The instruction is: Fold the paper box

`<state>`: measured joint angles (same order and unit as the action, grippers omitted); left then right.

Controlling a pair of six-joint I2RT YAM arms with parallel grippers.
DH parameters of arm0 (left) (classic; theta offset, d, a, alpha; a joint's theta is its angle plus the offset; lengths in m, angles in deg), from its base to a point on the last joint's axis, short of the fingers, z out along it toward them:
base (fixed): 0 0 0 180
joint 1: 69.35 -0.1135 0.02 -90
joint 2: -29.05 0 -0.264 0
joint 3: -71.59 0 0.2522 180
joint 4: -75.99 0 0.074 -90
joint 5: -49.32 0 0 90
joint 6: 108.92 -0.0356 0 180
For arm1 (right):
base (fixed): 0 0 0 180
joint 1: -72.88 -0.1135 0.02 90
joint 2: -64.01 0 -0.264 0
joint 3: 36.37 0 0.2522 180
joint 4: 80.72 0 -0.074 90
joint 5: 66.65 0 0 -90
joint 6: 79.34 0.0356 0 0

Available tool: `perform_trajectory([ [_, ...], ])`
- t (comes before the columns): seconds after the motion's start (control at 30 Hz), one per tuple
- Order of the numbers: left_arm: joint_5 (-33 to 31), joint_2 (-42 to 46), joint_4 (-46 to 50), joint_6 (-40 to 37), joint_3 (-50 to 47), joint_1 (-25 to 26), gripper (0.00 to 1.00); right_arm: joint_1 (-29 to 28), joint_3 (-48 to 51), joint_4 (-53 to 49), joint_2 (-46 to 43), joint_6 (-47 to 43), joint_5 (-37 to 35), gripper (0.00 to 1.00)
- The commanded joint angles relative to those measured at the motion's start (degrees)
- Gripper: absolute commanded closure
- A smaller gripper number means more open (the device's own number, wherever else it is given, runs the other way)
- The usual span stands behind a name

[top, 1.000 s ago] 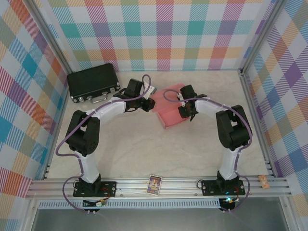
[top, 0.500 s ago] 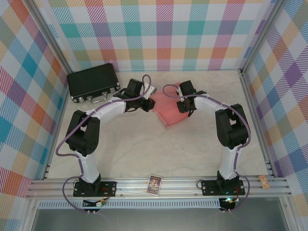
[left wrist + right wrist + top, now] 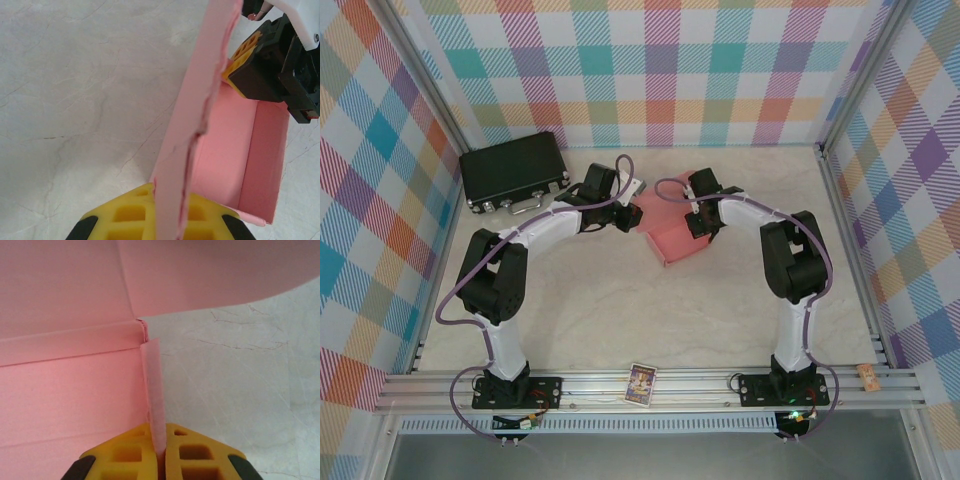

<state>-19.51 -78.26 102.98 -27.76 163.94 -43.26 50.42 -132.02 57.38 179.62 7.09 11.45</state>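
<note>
The paper box (image 3: 672, 242) lies half-formed on the surface (image 3: 620, 300), between the two arms. The left pincer (image 3: 167, 220) grasps one upright wall; the right pincer (image 3: 161, 457) grasps the thin side wall opposite.

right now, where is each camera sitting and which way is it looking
Top external: above and behind the arm bases, looking down at the table; both arms, the box and a black case show.
Left wrist: on the left arm, looking along the left pincer, shut on a box wall; the right pincer shows beyond.
Right wrist: on the right arm, looking past its own yellow fingers, shut on another box wall.
Shared: the box shows in all three.
</note>
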Motion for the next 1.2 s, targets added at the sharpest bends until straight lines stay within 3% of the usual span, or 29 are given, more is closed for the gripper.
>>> perform_trajectory([
  [0.0, 1.0, -0.4, 2.0, -1.2, -0.1, -0.2, 1.0, 0.3, -1.7, -1.5, 1.4, 0.3, -3.0, 0.96],
  [0.8, 0.0, -1.6, 2.2, -1.2, 1.3, -0.3, 1.0, -3.3, -0.1, -3.9, 5.9, -2.6, -19.0, 1.0],
  [1.07, 0.1, -1.9, 2.2, -1.8, 1.6, -0.2, 1.0, -3.2, 0.7, -3.3, 3.9, -0.6, -16.2, 0.98],
  [1.17, 0.0, -2.1, 2.2, -2.4, 1.9, -0.3, 1.0, -2.8, 1.2, -2.9, 1.1, 0.4, -13.9, 0.93],
])
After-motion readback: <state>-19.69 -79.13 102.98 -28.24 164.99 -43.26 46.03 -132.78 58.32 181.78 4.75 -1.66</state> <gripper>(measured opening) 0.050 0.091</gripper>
